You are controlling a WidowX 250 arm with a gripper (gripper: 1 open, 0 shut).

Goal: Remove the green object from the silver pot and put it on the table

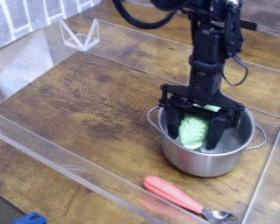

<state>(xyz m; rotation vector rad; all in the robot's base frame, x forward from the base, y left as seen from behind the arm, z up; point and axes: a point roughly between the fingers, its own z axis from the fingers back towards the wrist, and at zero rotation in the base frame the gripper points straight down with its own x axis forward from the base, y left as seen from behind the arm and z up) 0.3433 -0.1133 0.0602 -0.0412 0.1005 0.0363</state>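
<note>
The gripper (198, 131) points straight down into the silver pot (208, 150), its black fingers (178, 122) closed on the green object (195, 131), which stands upright between them, its upper part just above the rim and its lower part inside the pot. The pot sits on the table (95, 101) toward four o'clock. At six o'clock from the pot, near the acrylic wall (60, 157), lies a red-handled utensil (174, 193).
</note>
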